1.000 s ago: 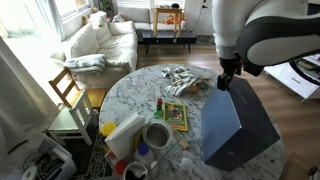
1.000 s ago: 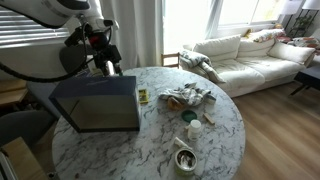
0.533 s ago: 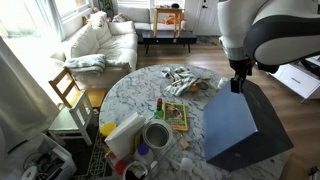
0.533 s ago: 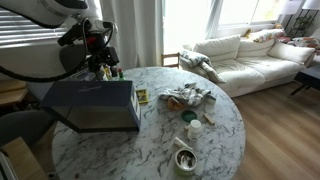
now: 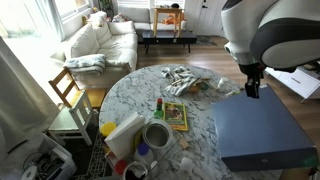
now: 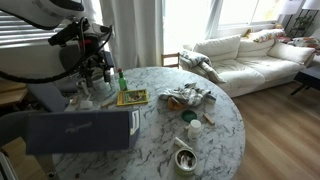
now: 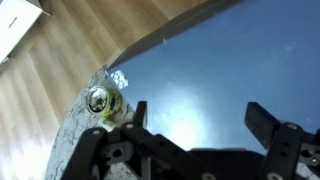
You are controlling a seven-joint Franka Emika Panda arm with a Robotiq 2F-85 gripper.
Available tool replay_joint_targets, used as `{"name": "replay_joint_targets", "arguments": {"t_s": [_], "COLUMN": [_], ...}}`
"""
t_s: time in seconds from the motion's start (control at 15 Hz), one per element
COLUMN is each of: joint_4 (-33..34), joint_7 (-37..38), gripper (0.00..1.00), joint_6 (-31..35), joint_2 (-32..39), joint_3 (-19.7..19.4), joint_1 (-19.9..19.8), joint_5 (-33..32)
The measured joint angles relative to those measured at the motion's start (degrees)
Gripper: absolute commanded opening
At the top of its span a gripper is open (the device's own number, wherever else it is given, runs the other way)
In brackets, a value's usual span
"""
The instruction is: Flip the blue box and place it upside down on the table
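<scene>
The blue box (image 5: 262,135) is still tipping over on the marble table (image 5: 140,88) with its plain closed side up. It sits at the table's side, and one end seems to reach past the rim. In an exterior view it shows as a long navy side wall (image 6: 80,131) on the table (image 6: 165,130). My gripper (image 5: 252,88) is open just above the box's far edge and holds nothing; it also shows in an exterior view (image 6: 88,88). In the wrist view the open fingers (image 7: 200,118) hang over the box's smooth blue surface (image 7: 210,70).
A colourful booklet (image 5: 176,116) (image 6: 131,98), crumpled cloth (image 5: 181,78) (image 6: 188,97), a tape roll (image 5: 156,134), a green bottle (image 6: 122,83) and small jars (image 7: 100,100) lie on the table. A wooden chair (image 5: 68,90) and a white sofa (image 5: 100,40) stand beyond it.
The box has tipped from standing on its edge down towards lying flat, closed side up. My gripper has swung along with it towards the table's edge and is now open above it.
</scene>
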Motion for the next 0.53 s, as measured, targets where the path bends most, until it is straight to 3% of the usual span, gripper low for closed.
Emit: {"name": "replay_joint_targets", "arguments": {"t_s": [0.53], "joint_4": [-0.2], "joint_7": [-0.6], "gripper": [1.0], "joint_6": [-1.0], "joint_2": [-0.4], "joint_3": [-0.5], "joint_1": [-0.1], "joint_5": [0.1]}}
